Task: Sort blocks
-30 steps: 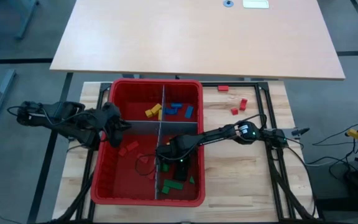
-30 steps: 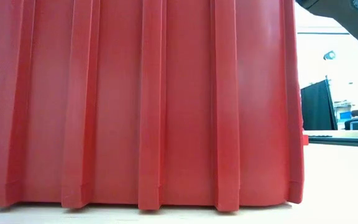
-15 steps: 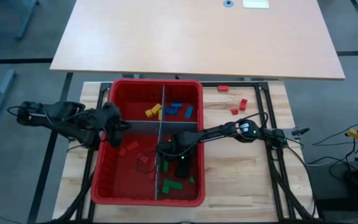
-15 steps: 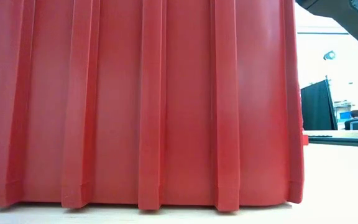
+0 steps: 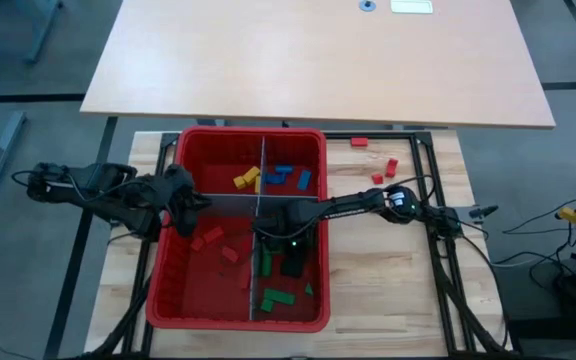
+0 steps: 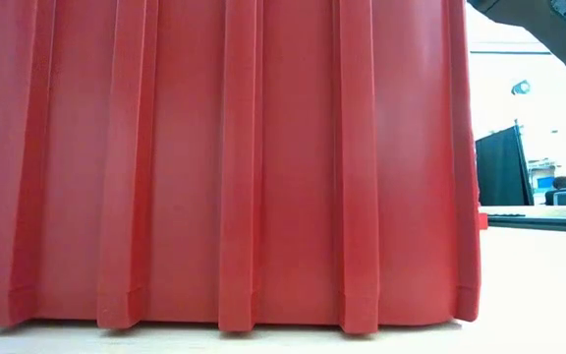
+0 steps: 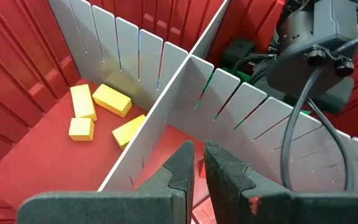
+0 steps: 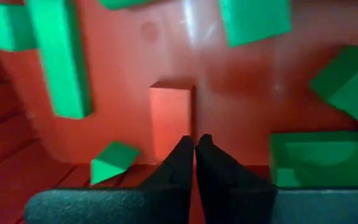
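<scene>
Right gripper point(image 8: 194, 144) low in bin point(image 5: 168, 300) green compartment, fingers pressed together before misplaced red block point(image 8: 171, 115) among green blocks point(image 8: 61, 59). Best spread, straddled, lifted straight. Tight room: grey divider point(image 7: 166, 112) close. Left gripper point(image 7: 194, 163) waiting at bin's left wall, fingers nearly together.

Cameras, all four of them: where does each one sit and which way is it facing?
High view: overhead, straight down on the red bin and both arms.
Low view: table height, facing the bin's ribbed outer wall; an arm's edge shows top right.
Left wrist view: looks past the left gripper, shut, at yellow blocks.
Right wrist view: looks past the right gripper, shut, at green blocks.
All share the bin.
</scene>
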Controlling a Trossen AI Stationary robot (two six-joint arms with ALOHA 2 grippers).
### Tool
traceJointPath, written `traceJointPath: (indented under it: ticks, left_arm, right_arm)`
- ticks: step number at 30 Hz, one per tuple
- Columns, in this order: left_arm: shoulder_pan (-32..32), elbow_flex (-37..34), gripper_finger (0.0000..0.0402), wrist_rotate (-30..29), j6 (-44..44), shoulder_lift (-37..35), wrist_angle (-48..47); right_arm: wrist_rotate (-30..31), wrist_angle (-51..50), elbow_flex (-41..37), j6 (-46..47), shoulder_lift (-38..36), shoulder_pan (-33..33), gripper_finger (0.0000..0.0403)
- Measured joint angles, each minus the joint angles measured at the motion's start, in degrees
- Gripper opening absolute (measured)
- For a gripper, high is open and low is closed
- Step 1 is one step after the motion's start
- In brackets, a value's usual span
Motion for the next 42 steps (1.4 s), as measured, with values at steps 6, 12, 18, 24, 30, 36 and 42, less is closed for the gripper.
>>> traceJointPath:
  ticks: [6, 12, 18, 24, 30, 36, 42]
  left_arm:
    - [0.0, 0.0, 0.0024, 0.0, 0.0, 0.0, 0.0]
    - [0.0, 0.0, 0.0024, 0.0, 0.0, 0.0, 0.0]
    - [0.0, 0.0, 0.0024, 0.0, 0.0, 0.0, 0.0]
    - [0.0, 0.0, 0.0024, 0.0, 0.0, 0.0, -0.1]
    - [0.0, 0.0, 0.0024, 0.0, 0.0, 0.0, -0.1]
    - [0.0, 0.0, 0.0024, 0.0, 0.0, 0.0, -0.1]
    - [0.0, 0.0, 0.0024, -0.3, 0.0, 0.0, -0.1]
  right_arm:
    - [-3.6, 0.0, 0.0, -2.7, 0.1, 0.6, 0.0019]
    - [-3.7, 0.0, -0.4, -2.8, 0.3, 1.2, 0.0110]
    - [-3.8, 0.7, -1.9, -1.5, 0.3, 1.2, 0.0192]
    - [-5.1, 2.8, -4.7, -1.2, 0.4, 1.4, 0.0224]
    - [-5.5, 5.3, -7.5, -1.2, 0.4, 1.4, 0.0223]
    - [-7.2, 9.0, -9.9, 0.3, 0.4, 1.5, 0.0218]
    - [-7.9, 11.6, -12.7, 2.2, 0.1, 1.6, 0.0222]
